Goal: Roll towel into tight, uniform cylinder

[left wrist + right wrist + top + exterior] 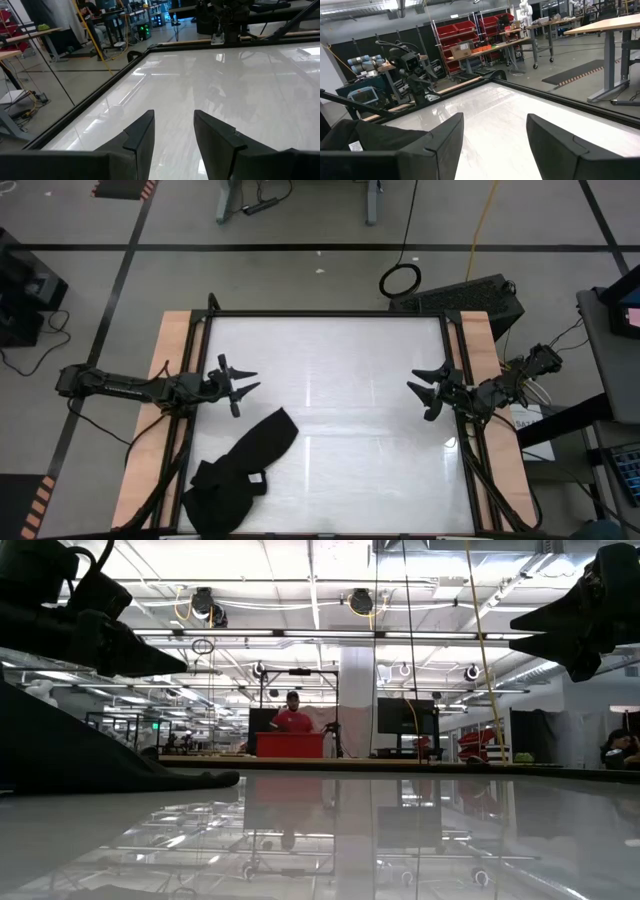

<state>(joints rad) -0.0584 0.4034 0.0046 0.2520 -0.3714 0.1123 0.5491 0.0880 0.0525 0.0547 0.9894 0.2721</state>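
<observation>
Towel (pixel 238 470): black cloth lying crumpled and unrolled at about seven o'clock on the white surface (pixel 340 390), its bulk bunched against the near edge, a narrower lobe reaching up toward the middle, and a small white tag (pixel 255 477) showing on the bunched part. From there to the right edge the near half of the surface is bare and glossy, and so is the whole far half, bounded all round by a dark frame with wooden strips down both sides. At nine o'clock the left claw (pixel 240 383) hangs just inside the frame, above the towel's lobe and clear of it, fingers spread on nothing, pointing toward the centre. At three o'clock the right claw (pixel 424 391) mirrors it, well apart from the towel, fingers spread wide and empty.
</observation>
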